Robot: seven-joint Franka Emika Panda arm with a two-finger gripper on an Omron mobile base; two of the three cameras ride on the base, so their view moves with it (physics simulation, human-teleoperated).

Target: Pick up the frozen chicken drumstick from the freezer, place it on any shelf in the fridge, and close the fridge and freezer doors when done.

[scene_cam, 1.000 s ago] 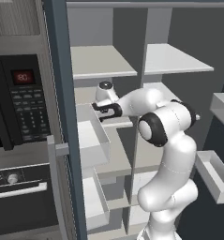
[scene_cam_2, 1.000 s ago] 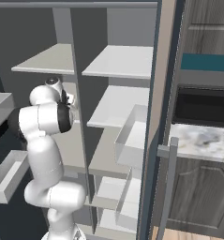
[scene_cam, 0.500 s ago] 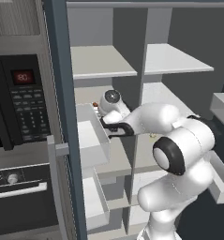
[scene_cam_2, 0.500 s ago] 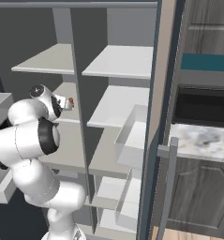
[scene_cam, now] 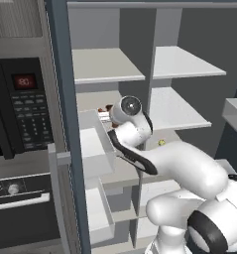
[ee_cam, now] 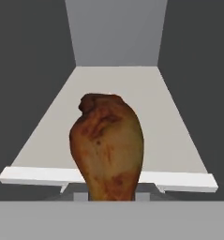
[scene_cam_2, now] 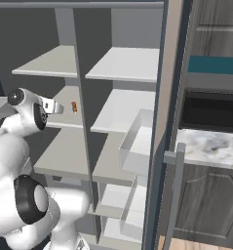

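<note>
— Where's the drumstick (ee_cam: 108, 145)?

— In the gripper's jaws, held up off the board (ee_cam: 179, 140) at the front of the freezer (scene_cam_2: 54, 151) bay. Dead centre in the hand view.

— And the gripper (scene_cam_2: 59, 107)?

— Drawing back out of that bay, with the meat in its grip. From the right base view the brown thing apart from it on the board is another item. The jaws are closed on the drumstick, though the tips are too small there.

— So the step is the grab?

— My reading, no: grasp made, carrying the drumstick out.

— What makes it go well?

— Keep the line as it is, since the centring is good. Back out slowly with the jaws kept shut so the lump doesn't work loose; it hangs in the gripper, clear of that smooth board. Keep the grip firm. Lift a touch while backing out, to clear the lip
</note>
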